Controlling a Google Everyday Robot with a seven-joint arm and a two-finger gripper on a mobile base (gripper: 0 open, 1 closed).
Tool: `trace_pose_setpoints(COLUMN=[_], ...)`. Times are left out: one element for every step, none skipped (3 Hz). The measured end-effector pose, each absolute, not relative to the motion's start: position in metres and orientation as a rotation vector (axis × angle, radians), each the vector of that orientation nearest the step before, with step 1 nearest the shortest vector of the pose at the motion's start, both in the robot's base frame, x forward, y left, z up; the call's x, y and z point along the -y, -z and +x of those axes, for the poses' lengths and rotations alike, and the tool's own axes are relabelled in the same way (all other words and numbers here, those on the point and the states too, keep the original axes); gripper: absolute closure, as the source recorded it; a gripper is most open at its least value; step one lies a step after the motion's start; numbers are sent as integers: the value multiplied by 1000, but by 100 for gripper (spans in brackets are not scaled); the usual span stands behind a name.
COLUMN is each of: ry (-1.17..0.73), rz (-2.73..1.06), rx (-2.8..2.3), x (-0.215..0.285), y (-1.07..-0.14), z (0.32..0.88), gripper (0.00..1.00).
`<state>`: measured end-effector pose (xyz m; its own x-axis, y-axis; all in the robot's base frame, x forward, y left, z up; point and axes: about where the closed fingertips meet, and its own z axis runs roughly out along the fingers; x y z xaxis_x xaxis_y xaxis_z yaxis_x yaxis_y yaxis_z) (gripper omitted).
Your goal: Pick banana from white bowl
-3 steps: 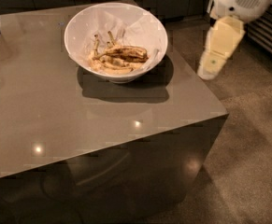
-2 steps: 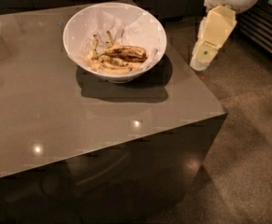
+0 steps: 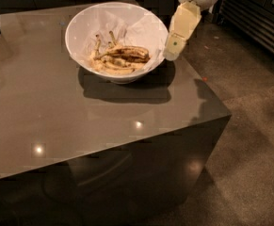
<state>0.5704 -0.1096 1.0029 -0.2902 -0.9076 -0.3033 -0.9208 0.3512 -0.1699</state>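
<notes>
Camera view — hand [image 3: 173,48] by white bowl [image 3: 143,26] w/ banana [image 3: 129,53].

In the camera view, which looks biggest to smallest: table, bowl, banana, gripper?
1. Table
2. Bowl
3. Gripper, just right of the bowl's rim, and banana in the bowl: these look nearly alike, and the gripper may be nearer the camera, so I won't rank them.

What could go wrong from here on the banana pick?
1. The gripper hangs close beside the right rim of the white bowl. Swinging in low could knock the bowl, which sits near the far right corner of the table.
2. The banana lies on paler bananas, so a grasp may catch the wrong one.
</notes>
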Motion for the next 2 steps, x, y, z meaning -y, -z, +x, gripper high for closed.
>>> trace_pose_setpoints(ry=[-63,-61], rz=[-1613,-1590], rx=[-2290,-2257], x=[73,70], y=[-997,-999], z=[621,628], gripper=[0,0])
